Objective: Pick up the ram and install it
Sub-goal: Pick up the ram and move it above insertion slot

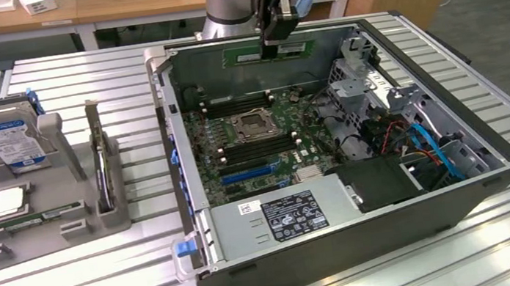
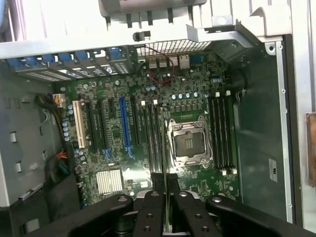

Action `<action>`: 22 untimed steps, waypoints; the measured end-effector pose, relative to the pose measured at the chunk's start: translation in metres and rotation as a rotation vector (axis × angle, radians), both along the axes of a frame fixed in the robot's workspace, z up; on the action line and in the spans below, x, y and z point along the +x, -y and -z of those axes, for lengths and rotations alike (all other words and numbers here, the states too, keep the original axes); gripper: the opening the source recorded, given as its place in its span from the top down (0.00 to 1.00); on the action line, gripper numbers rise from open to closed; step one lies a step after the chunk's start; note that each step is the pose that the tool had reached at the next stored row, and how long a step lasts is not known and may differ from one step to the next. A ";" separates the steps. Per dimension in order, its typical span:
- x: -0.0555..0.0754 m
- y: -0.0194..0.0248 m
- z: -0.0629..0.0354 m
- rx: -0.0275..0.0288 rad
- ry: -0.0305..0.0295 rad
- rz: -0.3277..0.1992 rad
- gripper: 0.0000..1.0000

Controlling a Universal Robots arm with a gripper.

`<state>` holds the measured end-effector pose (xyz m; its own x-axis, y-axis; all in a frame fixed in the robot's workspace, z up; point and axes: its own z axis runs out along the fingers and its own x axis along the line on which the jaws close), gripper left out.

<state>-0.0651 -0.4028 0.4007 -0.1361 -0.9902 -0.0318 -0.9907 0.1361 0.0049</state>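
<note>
The black two-fingered claw [image 1: 273, 41] on the grey arm is clamped shut on the ram [image 1: 246, 55], a long, narrow green circuit-board stick. It grips the stick at its middle, along the upper long edge. The ram hangs on edge, flat face to the exterior camera. Its long axis is level and runs from the exterior view's left to the exterior view's right, parallel to the far wall of the open dark-grey computer case [image 1: 349, 256]. It hovers above the far end of the case, clear of the green motherboard [image 1: 306, 155] below.

In the wrist view the ram [image 2: 165, 180] shows as a thin edge between the claw's [image 2: 166, 197] dark fingers [image 2: 150, 207]. That edge lies parallel to the long dark memory slots [image 2: 152, 133] on the motherboard [image 2: 113, 128]. It lines up close to the bank of slots just beside the square silver processor socket [image 2: 189, 143]. In the exterior view the same slots [image 1: 230, 105] also run left to right on either side of the socket [image 1: 252, 122], so the stick's long axis matches theirs.

At the near end of the case sits a silver boxy power supply with a black label [image 1: 285, 217]. The case rests on a slatted metal counter [image 1: 105, 281]. On the exterior view's left, well apart from the case, a grey moulded holder tray [image 1: 74, 189] carries a boxy hard drive with a blue-white label [image 1: 10, 142], standing upright. Nearer on the tray lies a square silver processor chip [image 1: 8, 201].
</note>
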 end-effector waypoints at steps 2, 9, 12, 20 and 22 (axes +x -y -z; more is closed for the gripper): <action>0.000 -0.0026 0.0030 0.0000 0.0000 0.000 0.87; 0.000 -0.0068 0.0085 -0.0025 0.0097 -0.001 0.87; 0.000 -0.0076 0.0104 -0.0050 0.0154 -0.002 0.87; 0.000 -0.0087 0.0159 -0.0101 0.0285 -0.010 0.87; 0.000 -0.0089 0.0178 -0.0104 0.0319 -0.013 0.87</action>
